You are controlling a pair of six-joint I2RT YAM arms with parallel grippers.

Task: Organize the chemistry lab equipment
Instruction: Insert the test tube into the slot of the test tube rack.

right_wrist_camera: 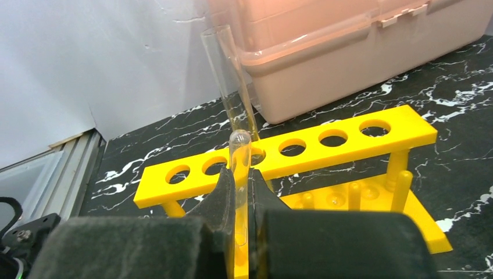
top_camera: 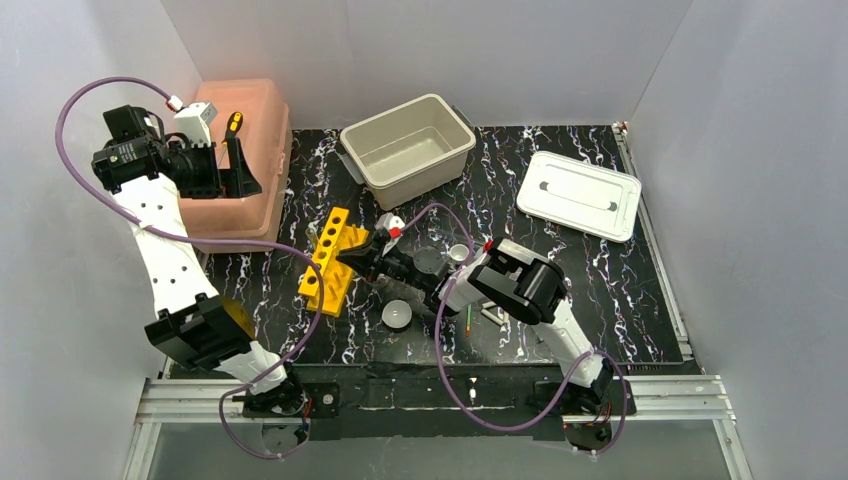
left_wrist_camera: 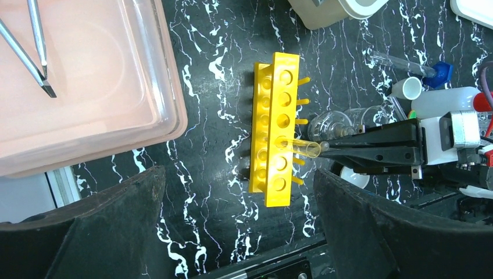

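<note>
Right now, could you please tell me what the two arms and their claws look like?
The left arm and right arm share white links with bulky black joint housings, and a purple cable loops along each. The left claw and right claw are matte black, their fingers wide at the base and narrowing toward the tips.

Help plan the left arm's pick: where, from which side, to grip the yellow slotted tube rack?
Take the yellow slotted tube rack by its top plate at a bare end, pinching across the narrow width from above. The plate lies level, and the right tool holds a clear glass tube at the middle holes, so an end looks safest.
</note>
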